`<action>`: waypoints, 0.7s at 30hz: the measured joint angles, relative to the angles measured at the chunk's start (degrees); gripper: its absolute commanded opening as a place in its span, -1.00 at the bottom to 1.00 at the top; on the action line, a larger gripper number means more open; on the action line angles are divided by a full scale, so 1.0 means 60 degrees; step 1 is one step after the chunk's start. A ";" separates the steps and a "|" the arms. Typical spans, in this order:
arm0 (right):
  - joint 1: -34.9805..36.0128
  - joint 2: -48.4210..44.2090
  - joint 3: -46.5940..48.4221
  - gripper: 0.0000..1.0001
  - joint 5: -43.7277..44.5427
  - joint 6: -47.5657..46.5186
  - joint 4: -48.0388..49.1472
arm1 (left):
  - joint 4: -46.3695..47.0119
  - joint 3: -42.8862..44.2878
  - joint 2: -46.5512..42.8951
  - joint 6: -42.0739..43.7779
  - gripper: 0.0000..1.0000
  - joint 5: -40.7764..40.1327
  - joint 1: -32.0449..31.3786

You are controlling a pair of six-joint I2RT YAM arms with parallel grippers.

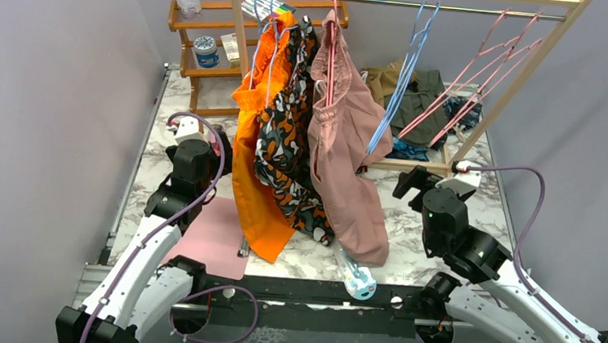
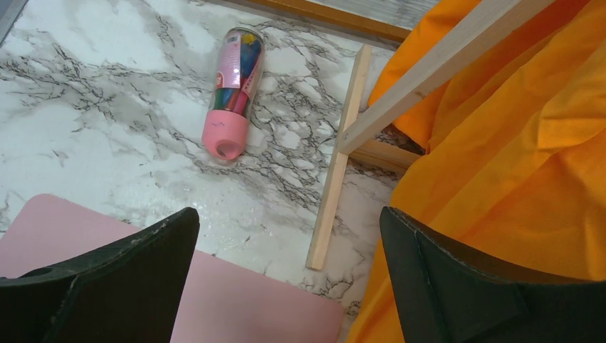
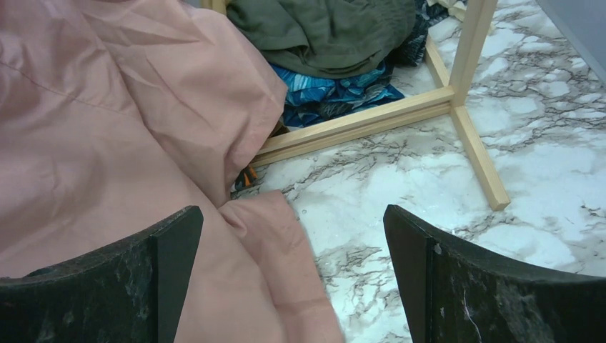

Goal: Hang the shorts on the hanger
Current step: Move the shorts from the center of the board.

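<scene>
The teal-blue leaf-print shorts (image 3: 336, 93) lie crumpled on the table behind the rack's base bar, partly under an olive garment (image 3: 321, 32); they also show in the top view (image 1: 407, 150). Thin pink hangers (image 1: 484, 75) hang empty on the rail at the right. My right gripper (image 3: 291, 211) is open and empty, high over the marble beside the hem of the hanging dusty-pink shorts (image 3: 107, 128); it sits in front of the rack in the top view (image 1: 408, 182). My left gripper (image 2: 288, 214) is open and empty near the rack's left foot, also seen in the top view (image 1: 216, 150).
An orange garment (image 1: 254, 135), orange-black patterned shorts (image 1: 288, 129) and light blue hangers (image 1: 407, 65) hang on the wooden rack (image 3: 357, 125). A pink mat (image 1: 213, 238), a pink bottle (image 2: 232, 93), a teal-white bottle (image 1: 355, 278) and a wooden shelf (image 1: 214, 25) stand around.
</scene>
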 measured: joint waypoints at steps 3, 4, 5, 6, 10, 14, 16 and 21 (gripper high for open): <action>0.0000 0.0044 0.0004 1.00 0.0186 0.0058 -0.0069 | -0.0007 0.0000 -0.0022 0.0000 0.99 -0.0004 0.0000; 0.0000 0.0044 0.0011 1.00 0.0204 0.0058 -0.0120 | -0.0007 0.0000 -0.0047 0.0000 0.99 -0.0004 0.0000; 0.0000 0.0044 0.0026 1.00 0.0204 0.0040 -0.0157 | -0.0007 0.0000 -0.0073 0.0000 0.99 -0.0007 0.0000; 0.0000 0.0044 0.0040 1.00 0.0178 -0.0025 -0.0164 | -0.0007 0.0000 -0.0127 0.0000 0.99 -0.0007 0.0000; 0.0000 -0.0018 0.0066 1.00 -0.0302 -0.0510 -0.0073 | 0.0000 0.0000 -0.0280 0.0004 0.99 -0.0004 -0.0004; 0.0000 -0.0208 0.0051 1.00 -0.1209 -0.1104 0.0346 | 0.0073 -0.0098 -0.0317 0.0040 0.99 0.0062 -0.0004; 0.0000 -0.0291 0.0015 1.00 -0.1683 -0.1319 0.0678 | 0.0076 -0.0175 -0.0321 0.0076 0.99 0.0080 -0.0015; 0.0000 0.0197 0.0004 1.00 -0.2437 -0.1388 0.1151 | 0.0076 -0.0259 -0.0331 0.0146 0.98 0.0102 -0.0018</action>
